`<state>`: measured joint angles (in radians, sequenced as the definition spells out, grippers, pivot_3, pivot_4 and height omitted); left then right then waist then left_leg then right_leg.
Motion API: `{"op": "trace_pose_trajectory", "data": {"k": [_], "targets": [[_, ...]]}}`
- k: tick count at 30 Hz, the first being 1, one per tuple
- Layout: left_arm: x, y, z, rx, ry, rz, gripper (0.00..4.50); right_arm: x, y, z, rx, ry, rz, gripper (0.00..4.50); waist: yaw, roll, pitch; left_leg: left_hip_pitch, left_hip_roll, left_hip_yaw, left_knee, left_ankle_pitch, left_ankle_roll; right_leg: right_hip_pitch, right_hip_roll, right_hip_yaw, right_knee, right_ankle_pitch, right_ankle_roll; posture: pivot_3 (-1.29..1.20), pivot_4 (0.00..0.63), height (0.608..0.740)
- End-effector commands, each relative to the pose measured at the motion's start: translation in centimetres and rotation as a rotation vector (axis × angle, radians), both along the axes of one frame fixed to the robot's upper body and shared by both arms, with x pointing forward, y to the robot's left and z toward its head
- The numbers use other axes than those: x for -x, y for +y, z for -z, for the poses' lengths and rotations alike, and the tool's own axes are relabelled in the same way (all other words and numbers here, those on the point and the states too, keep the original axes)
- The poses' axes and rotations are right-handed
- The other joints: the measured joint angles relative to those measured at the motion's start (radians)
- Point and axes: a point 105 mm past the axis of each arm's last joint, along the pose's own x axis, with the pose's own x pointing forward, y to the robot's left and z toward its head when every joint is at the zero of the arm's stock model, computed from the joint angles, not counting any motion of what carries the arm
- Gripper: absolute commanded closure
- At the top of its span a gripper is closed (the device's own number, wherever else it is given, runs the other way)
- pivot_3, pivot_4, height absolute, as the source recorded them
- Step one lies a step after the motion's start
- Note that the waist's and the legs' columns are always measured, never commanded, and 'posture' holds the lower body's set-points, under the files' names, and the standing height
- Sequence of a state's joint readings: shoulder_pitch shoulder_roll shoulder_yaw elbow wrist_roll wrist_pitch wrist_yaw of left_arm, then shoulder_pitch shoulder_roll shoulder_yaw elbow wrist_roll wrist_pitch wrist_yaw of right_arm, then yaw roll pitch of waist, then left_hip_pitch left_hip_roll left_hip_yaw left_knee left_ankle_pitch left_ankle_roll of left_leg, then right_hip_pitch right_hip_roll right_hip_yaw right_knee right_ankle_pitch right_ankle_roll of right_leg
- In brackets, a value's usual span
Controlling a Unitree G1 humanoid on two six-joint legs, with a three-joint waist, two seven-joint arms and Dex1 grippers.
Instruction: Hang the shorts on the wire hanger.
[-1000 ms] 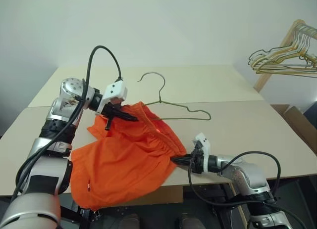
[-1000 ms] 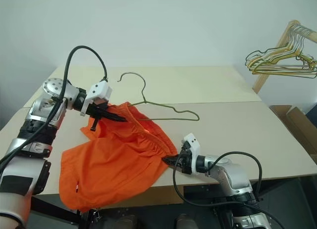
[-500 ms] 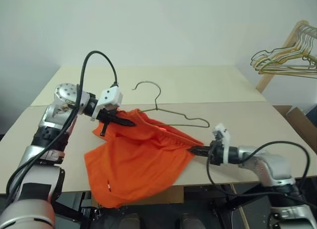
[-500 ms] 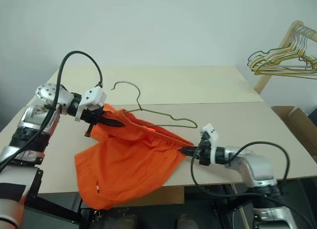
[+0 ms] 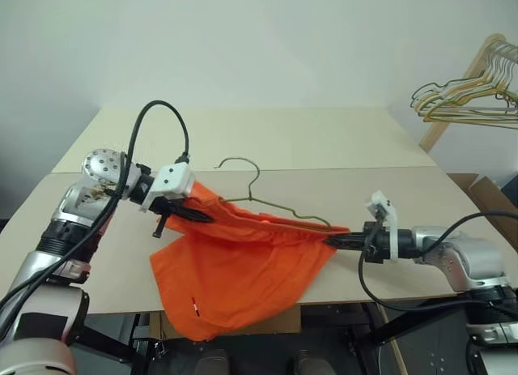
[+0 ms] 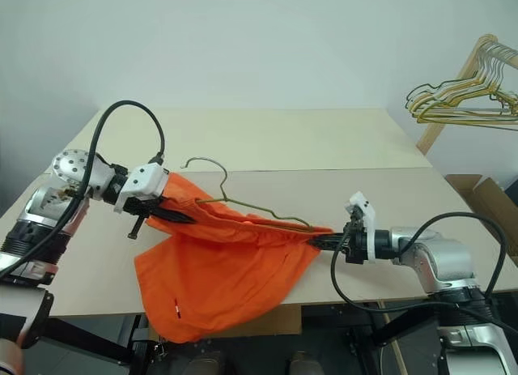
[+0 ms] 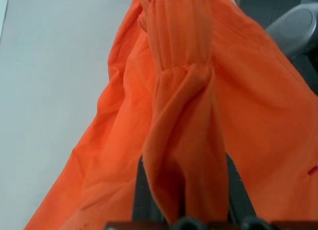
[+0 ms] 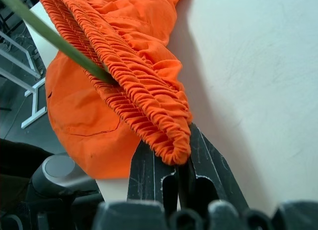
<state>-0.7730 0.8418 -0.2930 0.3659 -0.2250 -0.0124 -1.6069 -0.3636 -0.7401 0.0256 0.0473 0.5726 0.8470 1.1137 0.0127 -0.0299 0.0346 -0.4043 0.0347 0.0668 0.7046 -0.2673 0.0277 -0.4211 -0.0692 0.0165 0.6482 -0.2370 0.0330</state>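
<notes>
A broad, smooth beige table (image 5: 421, 197) carries bright orange shorts (image 5: 243, 270) of thin, crinkled fabric, their gathered waistband pulled taut above the surface and one leg drooping over the near edge. The left gripper (image 5: 202, 217) and right gripper (image 5: 336, 242) are each clamped on opposite ends of that waistband. A thin grey-olive wire hanger (image 5: 271, 203) lies against the band, and a bunch of gold and dark hangers (image 5: 465, 100) hangs far right.

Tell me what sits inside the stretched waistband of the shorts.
The wire hanger runs into the waistband of the shorts: its hook and part of its shoulder wire stay outside, the rest is hidden by orange fabric.
</notes>
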Motion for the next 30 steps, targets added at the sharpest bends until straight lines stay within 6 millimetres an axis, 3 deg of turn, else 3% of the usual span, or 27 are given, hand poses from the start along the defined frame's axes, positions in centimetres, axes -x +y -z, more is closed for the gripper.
{"op": "trace_pose_trajectory", "data": {"k": [1,6,14,20,26,30], "targets": [[-0.6,2.6,-0.1,-0.066,-0.012,-0.095,4.5,-0.6,-2.4,-1.0,0.067,-0.046,0.061,4.49,0.0,0.0,0.0,0.0,0.0,0.0,0.0,0.0,0.0,0.0,0.0,0.0,0.0,0.0,0.0,0.05,0.0,0.74],[-1.5,3.0,0.4,-0.068,-0.002,-0.164,4.5,-0.3,-2.7,-1.1,0.074,-0.05,0.051,4.49,0.0,0.0,0.0,0.0,0.0,0.0,0.0,0.0,0.0,0.0,0.0,0.0,0.0,0.0,0.0,0.04,0.0,0.74],[-0.6,3.9,2.5,-0.155,0.015,-0.124,4.5,0.0,-2.6,-2.5,0.055,-0.107,0.016,4.49,0.0,0.0,0.0,0.0,0.0,0.0,0.0,0.0,0.0,0.0,0.0,0.0,0.0,0.0,0.0,0.03,0.0,0.74],[-0.6,2.7,3.3,-0.177,0.016,-0.075,4.5,0.7,0.0,-4.3,0.035,-0.2,-0.099,4.49,0.0,0.0,0.0,0.0,0.0,0.0,0.0,0.0,0.0,0.0,0.0,0.0,0.0,0.0,0.0,0.02,0.0,0.74],[-1.4,0.8,3.3,-0.151,0.001,-0.045,4.5,1.8,2.9,-4.5,0.063,-0.252,-0.204,4.49,0.002,0.0,0.0,0.0,0.0,0.0,0.0,0.0,0.0,0.0,0.0,-0.001,0.0,0.0,0.0,0.01,0.0,0.74],[-2.1,-0.4,2.9,-0.121,-0.012,-0.041,4.5,2.6,4.1,-4.4,0.069,-0.259,-0.249,3.37,0.0,0.0,0.0,0.0,0.0,0.0,0.0,0.0,0.0,0.0,0.0,0.0,0.0,0.0,0.0,0.01,0.0,0.74]]}}
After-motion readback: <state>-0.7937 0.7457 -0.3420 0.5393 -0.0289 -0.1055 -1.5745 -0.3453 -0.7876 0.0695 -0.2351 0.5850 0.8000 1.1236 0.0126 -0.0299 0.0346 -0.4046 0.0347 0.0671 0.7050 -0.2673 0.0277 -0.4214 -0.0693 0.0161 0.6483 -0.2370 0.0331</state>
